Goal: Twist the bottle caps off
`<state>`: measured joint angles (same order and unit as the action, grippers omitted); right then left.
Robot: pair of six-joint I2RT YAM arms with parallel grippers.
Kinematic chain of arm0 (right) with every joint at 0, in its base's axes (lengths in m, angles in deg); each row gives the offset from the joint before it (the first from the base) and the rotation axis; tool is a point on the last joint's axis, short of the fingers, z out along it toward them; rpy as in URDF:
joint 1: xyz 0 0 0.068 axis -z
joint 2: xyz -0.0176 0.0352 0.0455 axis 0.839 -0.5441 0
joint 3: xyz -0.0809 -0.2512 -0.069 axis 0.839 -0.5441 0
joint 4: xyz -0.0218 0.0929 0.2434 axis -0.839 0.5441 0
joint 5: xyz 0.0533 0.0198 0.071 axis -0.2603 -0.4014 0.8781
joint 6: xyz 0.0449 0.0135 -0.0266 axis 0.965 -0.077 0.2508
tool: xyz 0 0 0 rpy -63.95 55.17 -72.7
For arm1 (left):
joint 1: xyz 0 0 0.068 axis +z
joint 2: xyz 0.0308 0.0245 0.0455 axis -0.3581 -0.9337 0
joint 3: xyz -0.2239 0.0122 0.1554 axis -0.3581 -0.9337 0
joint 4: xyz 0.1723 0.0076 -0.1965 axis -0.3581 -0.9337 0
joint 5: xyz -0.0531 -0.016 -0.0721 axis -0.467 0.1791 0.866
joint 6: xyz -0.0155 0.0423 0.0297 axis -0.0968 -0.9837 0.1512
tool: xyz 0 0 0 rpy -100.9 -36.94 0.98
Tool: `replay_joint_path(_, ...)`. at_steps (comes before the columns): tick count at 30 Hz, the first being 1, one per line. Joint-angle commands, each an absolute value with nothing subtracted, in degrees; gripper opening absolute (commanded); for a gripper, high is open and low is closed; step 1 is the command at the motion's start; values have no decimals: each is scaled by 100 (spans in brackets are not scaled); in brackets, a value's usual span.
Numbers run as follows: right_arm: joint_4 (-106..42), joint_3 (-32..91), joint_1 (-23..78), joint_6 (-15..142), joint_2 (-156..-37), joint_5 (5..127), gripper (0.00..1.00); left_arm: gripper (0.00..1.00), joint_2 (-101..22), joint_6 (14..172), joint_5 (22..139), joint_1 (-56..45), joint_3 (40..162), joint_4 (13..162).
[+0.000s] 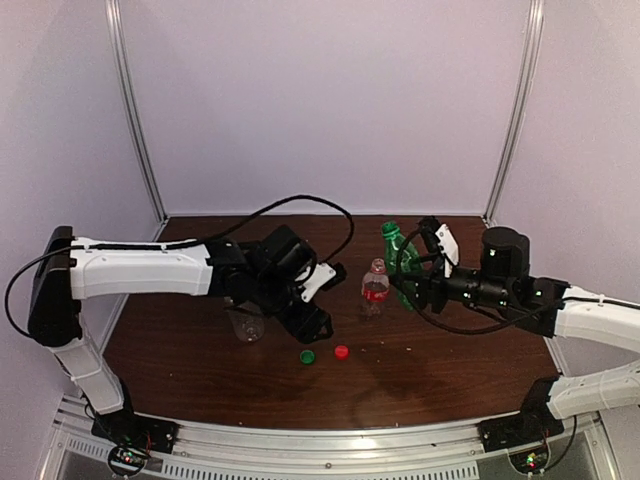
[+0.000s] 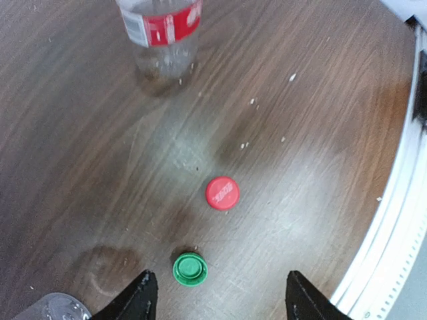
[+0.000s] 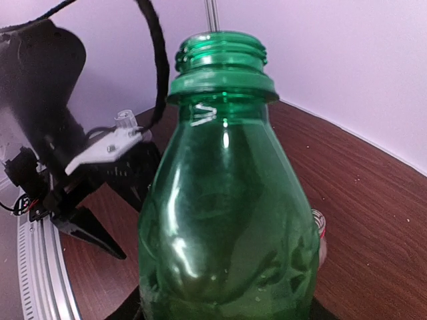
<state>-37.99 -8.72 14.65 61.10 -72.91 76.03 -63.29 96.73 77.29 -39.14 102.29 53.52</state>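
the left gripper [image 2: 219,283] hangs with its jaws well apart and empty above the table [image 2: 320,133], with the green cap [image 2: 190,269] lying loose near its left finger and the red cap [image 2: 222,193] beyond. the right gripper [image 1: 410,290] is clamped on the green bottle [image 3: 227,220]. only the right wrist view shows that bottle's bare threaded neck.

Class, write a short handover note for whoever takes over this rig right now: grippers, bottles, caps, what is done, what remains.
The left gripper is open and empty, near the green cap.
The right gripper is shut on the green bottle, whose neck is bare.
The red cap lies on the table beside the green one; the labelled bottle seems uncapped.
Done: green and red caps off.
Left: the clear bottle; its top shows past the left arm, seemingly with a whitish cap on.
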Motion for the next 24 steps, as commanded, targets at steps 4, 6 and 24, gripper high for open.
replay_joint_path(4, -3904, -828, 1485, 5901, -7331, 8634, 53, 75, -5380, 9543, 9012, -3329, 10693, 6038)
replay_joint_path(6, -3927, -769, 1485, 5885, -7415, 8855, 54, 78, -5254, 9657, 9389, -3167, 10765, 6285)
replay_joint_path(24, -4154, -188, 1459, 5976, -8181, 10013, 55, 84, -5979, 10889, 11549, -2850, 11734, 7694)
